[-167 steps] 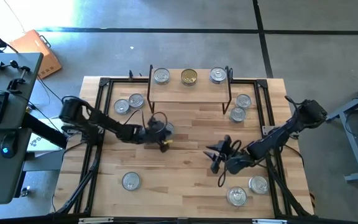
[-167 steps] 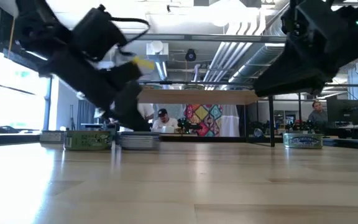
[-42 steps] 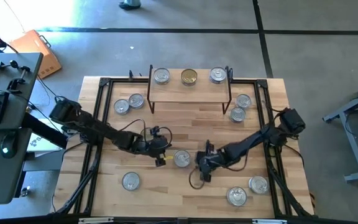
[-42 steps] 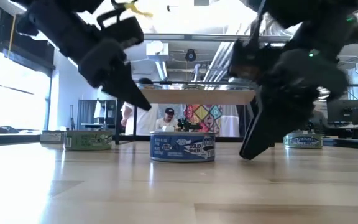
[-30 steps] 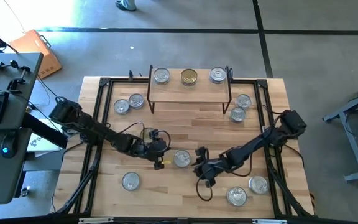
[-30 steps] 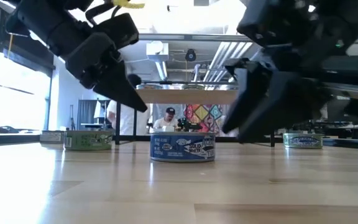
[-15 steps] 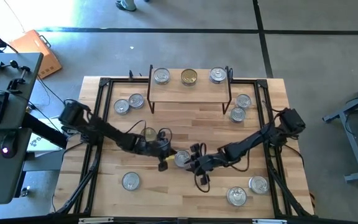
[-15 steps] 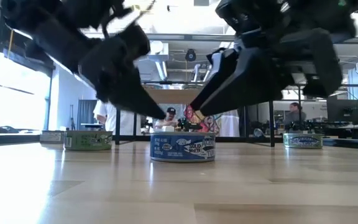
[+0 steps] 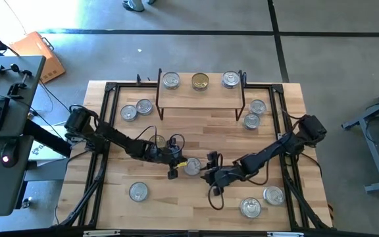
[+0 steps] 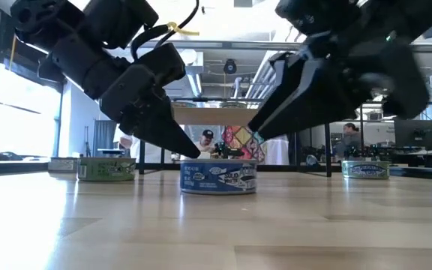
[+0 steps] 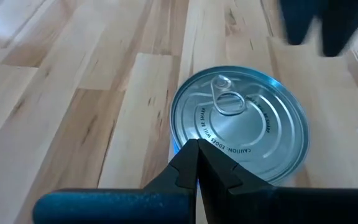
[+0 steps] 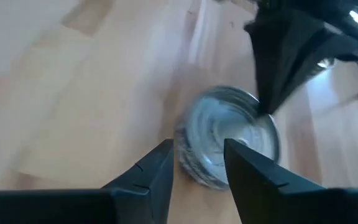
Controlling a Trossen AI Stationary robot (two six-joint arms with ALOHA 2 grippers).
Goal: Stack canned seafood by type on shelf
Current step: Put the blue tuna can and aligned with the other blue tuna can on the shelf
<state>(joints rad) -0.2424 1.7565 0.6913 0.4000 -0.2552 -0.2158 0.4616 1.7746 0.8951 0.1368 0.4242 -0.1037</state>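
**Hazards.** The blue-labelled tin (image 9: pixel 191 167) stands mid-table, well short of the shelf (image 9: pixel 199 99). My left pincer (image 9: pixel 178 164) is pressed together, and its tip sits at the tin's near rim. My right pincer (image 9: pixel 206 173) is half spread and aimed at the tin from the opposite side, with nothing held.

- If the right closes while the left tip is there, the two may clash.
- The tin may skid out sideways.
- The tin is low, so a shallow pinch could slip.

**Count.** Eleven tins are clearly visible.

- Three are on the shelf: two silver-lidded and one gold-lidded (image 9: pixel 200 81).
- Eight silver-lidded tins are on the table: two left of the shelf, two right of it, the contested one, and three along the front.
- A twelfth tin under my left arm is partly hidden.
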